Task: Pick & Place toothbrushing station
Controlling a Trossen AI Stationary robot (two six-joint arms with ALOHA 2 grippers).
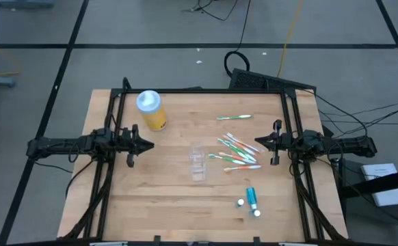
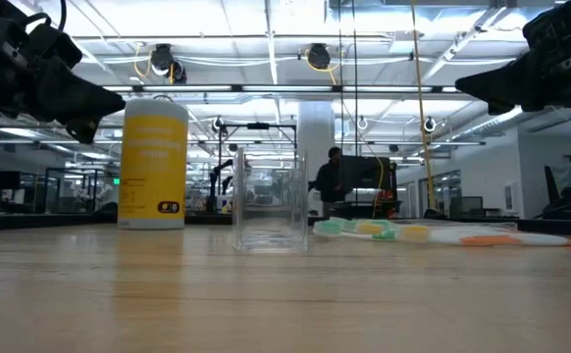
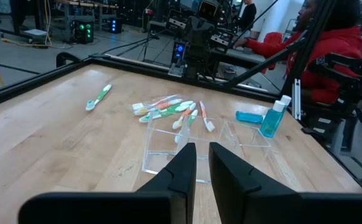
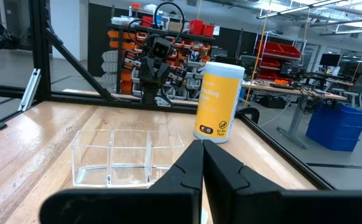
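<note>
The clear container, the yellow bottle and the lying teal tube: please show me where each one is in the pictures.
clear container point(image 1: 197, 164), high view, on its middle divider.
yellow bottle point(image 2: 154, 167), low view, on the middle of its label.
lying teal tube point(image 1: 251, 197), high view, on the middle of its body.

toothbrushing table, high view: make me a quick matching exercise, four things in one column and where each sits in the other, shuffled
Things:
1. yellow bottle
2. clear plastic cup
3. lone toothbrush
4. teal tubes

Places:
A. middle of the table
B. near edge, on the right arm's side
C. far edge, on the left arm's side
D. apart from the toothbrush pile, nearer the far edge

Pairs: 1-C, 2-A, 3-D, 4-B
</note>
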